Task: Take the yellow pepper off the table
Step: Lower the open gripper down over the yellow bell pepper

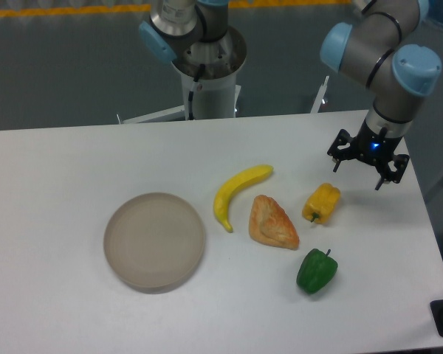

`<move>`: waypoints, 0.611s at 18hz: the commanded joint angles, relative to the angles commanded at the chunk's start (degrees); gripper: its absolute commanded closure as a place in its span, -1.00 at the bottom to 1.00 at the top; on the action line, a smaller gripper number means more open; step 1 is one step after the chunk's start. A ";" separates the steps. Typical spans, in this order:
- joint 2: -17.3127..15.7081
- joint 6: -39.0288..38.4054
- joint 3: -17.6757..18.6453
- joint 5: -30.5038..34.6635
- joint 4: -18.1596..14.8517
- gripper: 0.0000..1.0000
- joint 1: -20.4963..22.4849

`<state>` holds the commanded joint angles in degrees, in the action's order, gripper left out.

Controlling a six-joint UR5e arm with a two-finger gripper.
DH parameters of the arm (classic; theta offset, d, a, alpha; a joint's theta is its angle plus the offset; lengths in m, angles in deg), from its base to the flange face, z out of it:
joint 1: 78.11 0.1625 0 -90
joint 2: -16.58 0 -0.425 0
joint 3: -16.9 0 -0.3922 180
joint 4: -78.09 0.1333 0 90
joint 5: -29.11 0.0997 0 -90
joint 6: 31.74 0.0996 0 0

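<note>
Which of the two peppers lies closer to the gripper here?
The yellow pepper, lying just below and left of the open gripper. The green pepper sits further toward the table's front edge, beyond the yellow one.

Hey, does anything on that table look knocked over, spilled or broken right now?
Nothing stands out. The yellow pepper, green pepper, banana and pastry-like wedge lie separately on the white table, the plate sits flat and empty, and the open gripper hangs above, touching nothing.
</note>
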<state>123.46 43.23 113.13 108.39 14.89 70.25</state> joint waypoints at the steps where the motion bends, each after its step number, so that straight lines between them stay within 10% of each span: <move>1: 0.00 0.09 0.79 0.09 0.79 -1.00 -0.26; 11: 0.00 3.08 6.86 0.26 7.74 -1.00 -1.32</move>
<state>123.46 46.30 119.99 108.65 22.63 68.93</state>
